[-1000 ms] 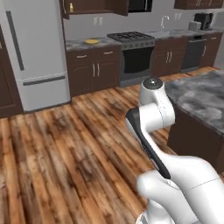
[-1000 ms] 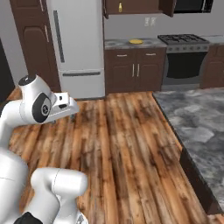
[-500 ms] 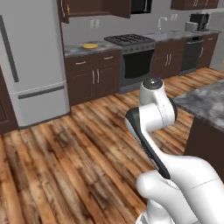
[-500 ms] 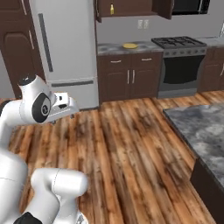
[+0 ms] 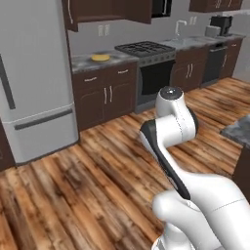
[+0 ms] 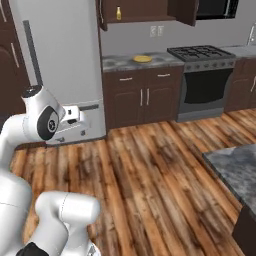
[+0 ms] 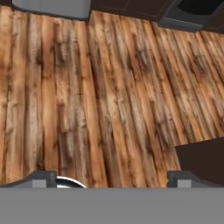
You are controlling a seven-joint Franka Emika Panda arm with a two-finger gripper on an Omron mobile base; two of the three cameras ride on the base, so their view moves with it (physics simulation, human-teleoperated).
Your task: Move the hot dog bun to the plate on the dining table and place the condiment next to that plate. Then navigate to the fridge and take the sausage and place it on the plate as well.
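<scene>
presently, left to right: one fridge [image 5: 34,83], pale grey, doors closed, tall at the far left of the left base view and upper left of the right base view. one run of dark wood base cabinets [image 5: 105,95] just right of it, under a grey stone tabletop [image 5: 93,62]. one flat yellow item [image 5: 100,57] lying on that tabletop; what it is cannot be told. one small yellow bottle [image 6: 118,12] upright on the open shelf above, seen in the right base view. one black stove [image 5: 149,66] with a gas hob, next right. further dark cabinets and one sink tap [image 5: 179,25] at far right. one island tabletop corner [image 6: 235,172], grey stone, at the right edge. wood plank floor [image 7: 109,96] between robot and fridge, nothing standing on it. one gripper [image 7: 111,178], jaws spread wide, holding nothing, pointed at the floor. sausage: cannot tell where it lies.
</scene>
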